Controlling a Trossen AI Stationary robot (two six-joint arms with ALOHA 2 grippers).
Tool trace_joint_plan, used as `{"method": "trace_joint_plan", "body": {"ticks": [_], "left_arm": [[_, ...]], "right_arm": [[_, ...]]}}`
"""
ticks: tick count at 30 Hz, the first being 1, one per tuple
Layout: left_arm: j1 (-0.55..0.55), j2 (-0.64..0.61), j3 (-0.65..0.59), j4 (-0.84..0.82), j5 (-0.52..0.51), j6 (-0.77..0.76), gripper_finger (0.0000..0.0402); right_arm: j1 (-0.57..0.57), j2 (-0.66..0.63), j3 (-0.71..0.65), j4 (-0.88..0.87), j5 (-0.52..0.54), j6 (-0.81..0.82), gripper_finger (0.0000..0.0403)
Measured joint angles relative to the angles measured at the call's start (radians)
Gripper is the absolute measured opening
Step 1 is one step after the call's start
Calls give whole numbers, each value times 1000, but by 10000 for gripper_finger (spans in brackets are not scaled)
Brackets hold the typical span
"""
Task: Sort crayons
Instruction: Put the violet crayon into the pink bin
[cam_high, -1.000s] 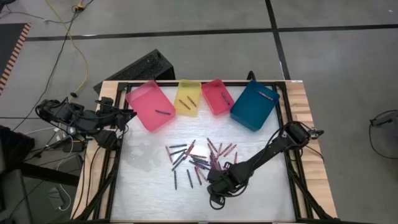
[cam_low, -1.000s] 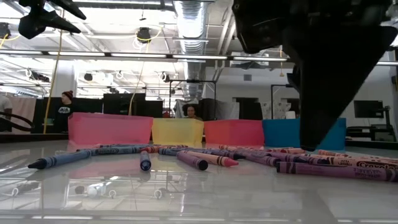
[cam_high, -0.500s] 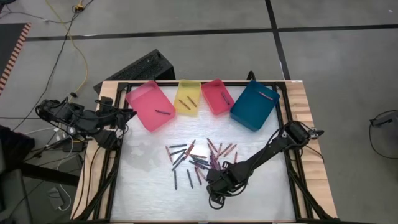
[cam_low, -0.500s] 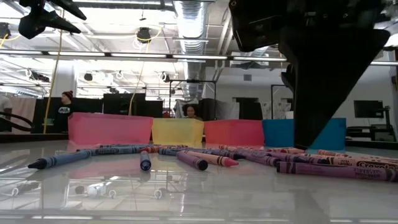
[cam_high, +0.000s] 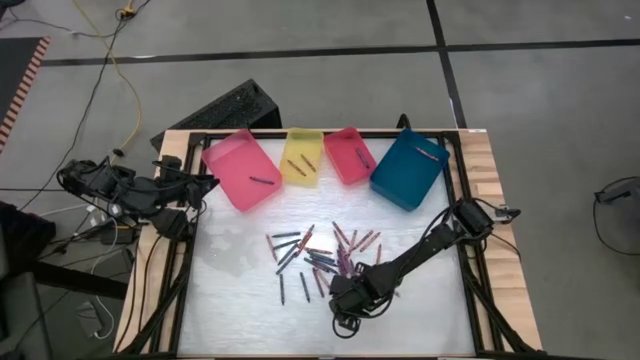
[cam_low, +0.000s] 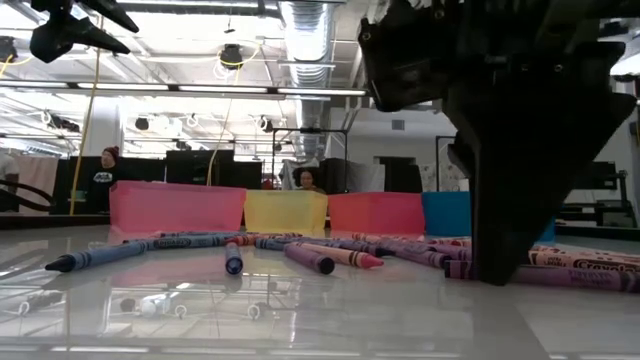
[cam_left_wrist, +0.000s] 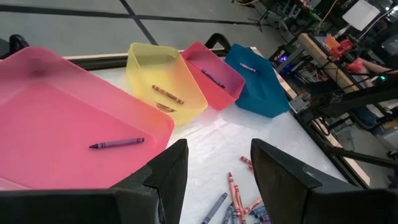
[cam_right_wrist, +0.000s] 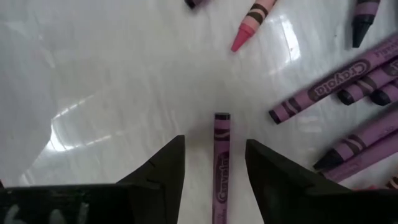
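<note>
The right end effector (cam_right_wrist: 214, 163) stands open, its two dark fingers (cam_right_wrist: 163, 167) straddling a single purple crayon (cam_right_wrist: 221, 168) that lies along the gap between them on the white surface (cam_high: 230, 290). In the low view it reaches down to the surface or very nearly; actual contact cannot be confirmed. It sits at the near edge of the scattered crayons (cam_high: 318, 257), which lie in a loose heap mid-surface, with several more purple ones and a pink one just beside the chosen stick.

The step in hand looks like the pick: the approach seems made and the grasp not yet closed. The next move likely calls for closing on the purple crayon squarely across its barrel without nudging its neighbours, lifting clear, then carrying it to one of the four trays at the far edge. The pink tray (cam_high: 240, 168), yellow tray (cam_high: 302, 156), red tray (cam_high: 349, 154) and blue tray (cam_high: 409, 167) each already hold a crayon or two.

The left end effector (cam_left_wrist: 214, 180) waits open, well apart, beside the pink tray.
</note>
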Motion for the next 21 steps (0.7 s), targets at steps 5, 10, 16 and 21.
{"method": "trace_joint_plan", "body": {"ticks": [5,10,16,21], "left_arm": [[0,0,0,0,0,20,165],[0,0,0,0,-2,20,165],[0,0,0,0,-9,29,165],[0,0,0,0,-11,36,165]], "right_arm": [[0,6,1,-11,-10,3,165],[-1,6,0,-21,-16,8,107],[-9,6,-1,-28,-24,31,30],[-19,6,-1,-23,-38,33,8]]}}
